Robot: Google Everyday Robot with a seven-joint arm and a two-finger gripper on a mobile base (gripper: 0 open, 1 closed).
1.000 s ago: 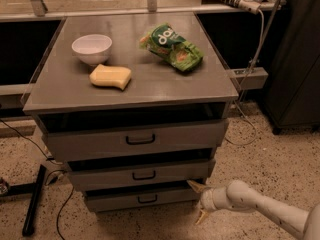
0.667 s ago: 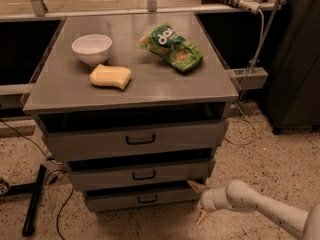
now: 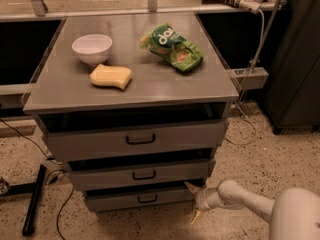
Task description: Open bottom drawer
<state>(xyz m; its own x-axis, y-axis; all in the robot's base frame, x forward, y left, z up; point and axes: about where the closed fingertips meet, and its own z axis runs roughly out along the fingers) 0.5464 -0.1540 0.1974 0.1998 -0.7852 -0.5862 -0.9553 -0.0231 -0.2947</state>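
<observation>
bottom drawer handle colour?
Black handle on the grey bottom drawer, camera view. Gripper is by the drawer's right end.

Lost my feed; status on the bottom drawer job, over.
Pincer open, low by bottom drawer right end. Its handle ungripped. Nothing between pincer and drawer front.

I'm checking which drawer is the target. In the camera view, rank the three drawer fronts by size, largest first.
1. Top drawer.
2. Middle drawer.
3. Bottom drawer, clearly the narrowest, though lowest and farthest from the camera.
The gripper, jaws open, sits at its right end.
</observation>
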